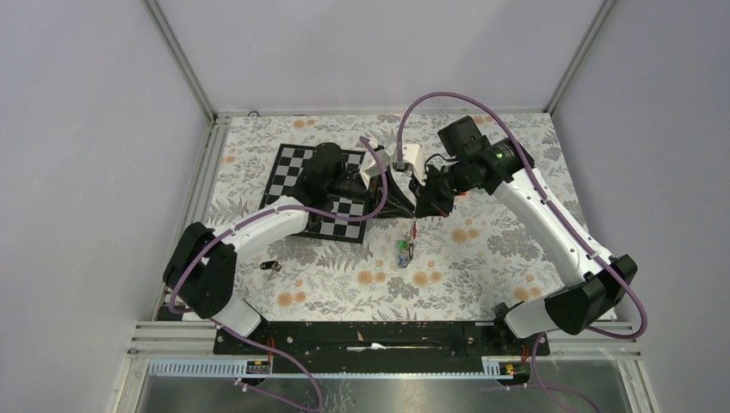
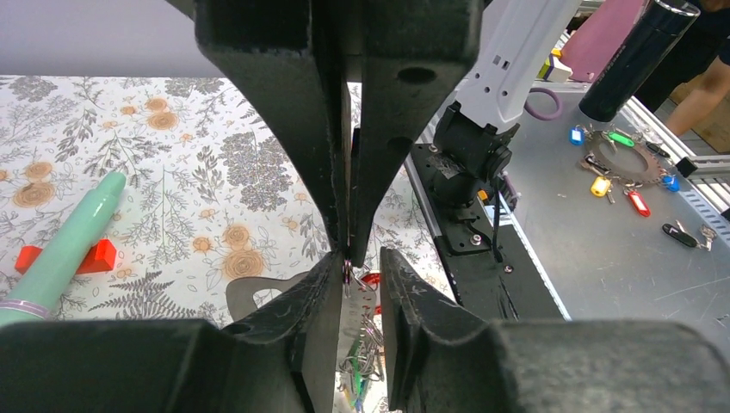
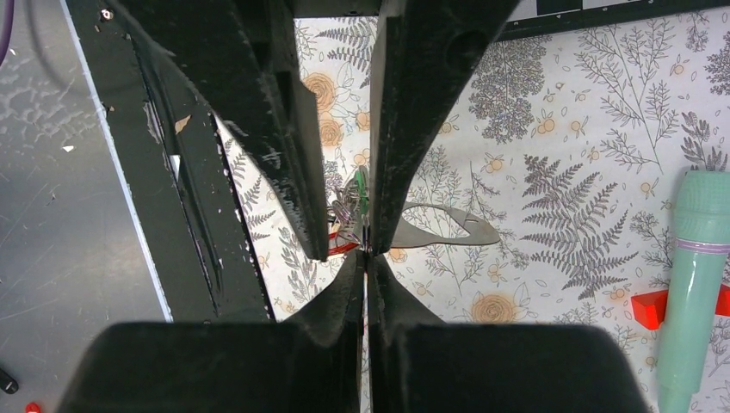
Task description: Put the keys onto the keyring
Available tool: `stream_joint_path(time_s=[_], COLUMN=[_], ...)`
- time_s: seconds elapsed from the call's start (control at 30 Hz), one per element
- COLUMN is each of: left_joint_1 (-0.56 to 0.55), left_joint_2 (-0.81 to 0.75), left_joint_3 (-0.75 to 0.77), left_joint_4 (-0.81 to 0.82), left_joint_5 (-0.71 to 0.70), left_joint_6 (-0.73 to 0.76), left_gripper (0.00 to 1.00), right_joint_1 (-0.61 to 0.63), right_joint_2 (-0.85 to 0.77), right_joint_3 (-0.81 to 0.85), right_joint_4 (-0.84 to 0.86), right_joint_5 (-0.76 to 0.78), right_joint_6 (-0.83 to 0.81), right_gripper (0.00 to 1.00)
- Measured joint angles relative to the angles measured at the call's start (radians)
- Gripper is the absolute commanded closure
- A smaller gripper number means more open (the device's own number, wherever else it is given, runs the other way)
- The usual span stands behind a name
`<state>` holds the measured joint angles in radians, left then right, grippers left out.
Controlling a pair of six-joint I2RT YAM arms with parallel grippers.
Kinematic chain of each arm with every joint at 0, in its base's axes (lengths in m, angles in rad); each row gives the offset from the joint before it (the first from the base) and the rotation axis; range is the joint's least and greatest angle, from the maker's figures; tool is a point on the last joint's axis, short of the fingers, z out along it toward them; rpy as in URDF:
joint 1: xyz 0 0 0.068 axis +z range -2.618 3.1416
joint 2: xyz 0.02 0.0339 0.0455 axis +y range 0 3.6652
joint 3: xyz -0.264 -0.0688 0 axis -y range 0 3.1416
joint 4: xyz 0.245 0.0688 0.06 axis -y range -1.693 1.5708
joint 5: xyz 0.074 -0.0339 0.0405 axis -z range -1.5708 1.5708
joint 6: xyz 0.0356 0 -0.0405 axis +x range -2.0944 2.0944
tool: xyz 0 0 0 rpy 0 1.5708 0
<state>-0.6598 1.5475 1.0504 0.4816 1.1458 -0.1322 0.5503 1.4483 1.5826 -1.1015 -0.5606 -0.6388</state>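
Your left arm: stretched to mid-table, left gripper (image 2: 362, 268) fingers apart at the keyring (image 2: 347, 274).
Your right arm: facing it tip-to-tip, right gripper (image 3: 366, 253) pinching the keyring; keys (image 1: 405, 250) dangle.

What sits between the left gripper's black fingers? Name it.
Small metal keys with coloured tags, hanging from a thin wire keyring; both wrist views show it.

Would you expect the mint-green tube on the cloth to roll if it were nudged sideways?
Probably not far: the tube looks round, but the red piece sticking out at both sides should check it. It looks like rigid plastic, so probably light.
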Motion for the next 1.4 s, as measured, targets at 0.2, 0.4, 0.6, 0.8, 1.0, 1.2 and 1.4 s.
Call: stream_joint_path(time_s=[0.2,0.4,0.6,0.8,1.0,1.2,1.4], left_joint_1=[0.000,0.000,0.000,0.000,0.000,0.017,0.055], left_joint_2=[0.002,0.003,0.008,0.009,0.009,0.002,-0.005], left_joint_3=[-0.014,-0.024,-0.029,-0.030,-0.039,-0.120,-0.190], left_joint_4=[0.023,0.047,0.054,0.059,0.077,0.218,0.389], left_joint_5=[0.001,0.003,0.002,0.002,-0.001,-0.011,-0.021], left_joint_6=[-0.013,-0.023,-0.026,-0.030,-0.050,-0.171,-0.349], left_gripper=[0.78,0.84,0.95,1.00,1.00,1.00,1.00], right_joint_1=[0.000,0.000,0.001,0.004,0.004,0.001,-0.066], right_joint_2=[-0.004,-0.008,-0.010,-0.016,-0.023,-0.061,-0.164], right_joint_3=[0.000,-0.004,-0.011,-0.016,-0.023,-0.077,-0.168], right_joint_4=[0.002,0.010,0.012,0.012,0.020,0.078,0.199], right_joint_5=[0.000,0.000,-0.001,-0.004,-0.004,-0.006,-0.061], right_joint_6=[0.004,0.008,0.009,0.013,0.020,0.050,0.090], right_gripper=[1.00,1.00,1.00,1.00,0.95,0.66,0.59])
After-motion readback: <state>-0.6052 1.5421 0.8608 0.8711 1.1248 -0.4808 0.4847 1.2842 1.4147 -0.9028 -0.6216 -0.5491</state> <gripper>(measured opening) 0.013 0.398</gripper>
